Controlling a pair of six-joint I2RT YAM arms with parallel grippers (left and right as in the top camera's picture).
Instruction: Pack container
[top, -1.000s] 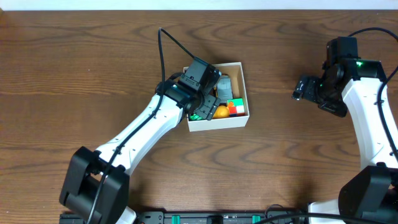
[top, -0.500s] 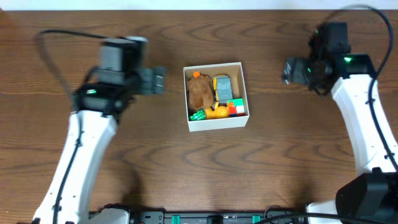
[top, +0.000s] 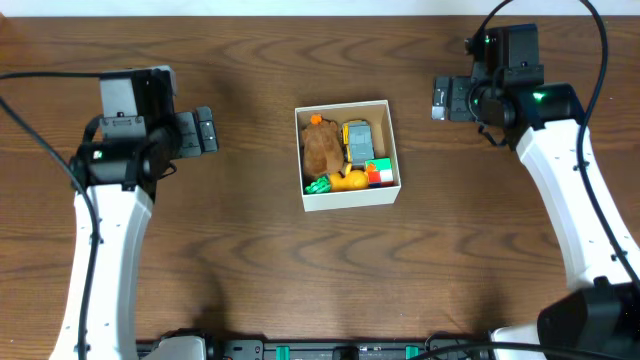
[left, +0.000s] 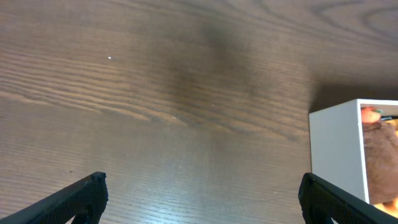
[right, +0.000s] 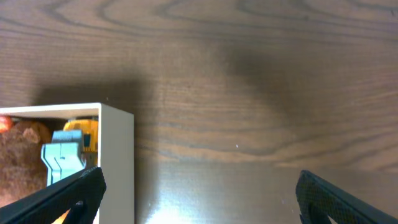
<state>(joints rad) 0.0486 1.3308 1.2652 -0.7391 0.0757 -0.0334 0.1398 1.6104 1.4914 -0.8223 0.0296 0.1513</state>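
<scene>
Shows container (top: 352, 196) mid-table, packed with small toys (top: 322, 148). Shows left gripper (top: 208, 130) well to its left, fingers spread, empty. Shows right gripper (top: 438, 99) off right, likewise spread, empty.

Pulled back from the container (top: 350, 196), where it was reaching in a second ago, the left arm now stands far out on the left side of the worktop (top: 250, 250), its left gripper (top: 207, 130) well apart from the white wall. With the arm gone, the brown plush toy (top: 321, 148) and the small toys beside it lie uncovered. The right gripper (top: 441, 98) has shifted toward the worktop's far edge and slightly inward.
</scene>
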